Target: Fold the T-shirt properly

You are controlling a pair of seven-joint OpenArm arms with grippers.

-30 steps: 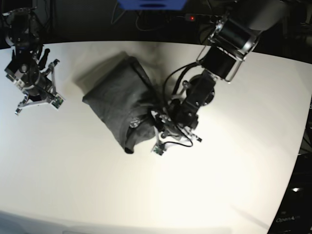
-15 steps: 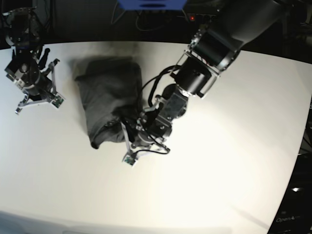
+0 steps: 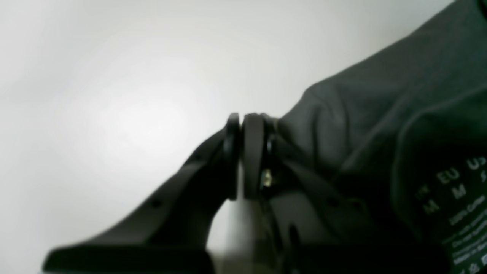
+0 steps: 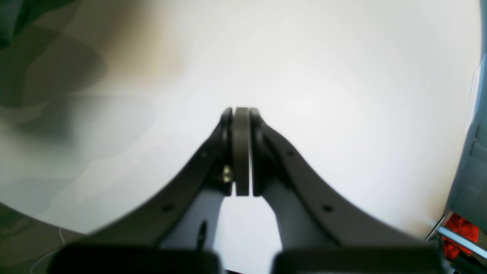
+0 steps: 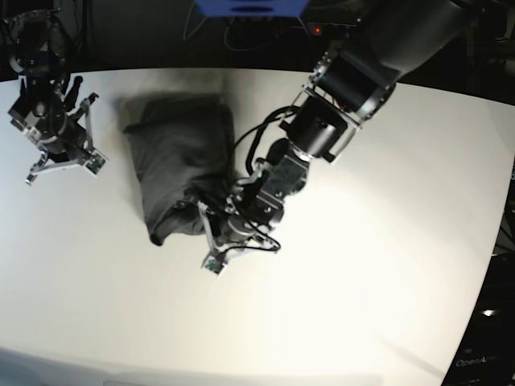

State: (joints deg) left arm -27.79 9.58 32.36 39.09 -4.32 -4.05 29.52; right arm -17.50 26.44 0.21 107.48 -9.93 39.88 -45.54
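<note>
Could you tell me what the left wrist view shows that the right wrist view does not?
Only the left wrist view shows the T-shirt close up, with pale printed size text inside it, beside the shut left gripper. Only the right wrist view shows the shut right gripper over bare surface and something red at the edge. Both show the white table.

The T-shirt [image 5: 181,165] is soft, matt charcoal cloth, wrinkled, with pale printed lettering inside the neck. The counter [image 5: 362,281] is smooth, off-white, faintly sheeny. Both grippers' fingers [image 4: 241,152] look like matt black plastic.
</note>
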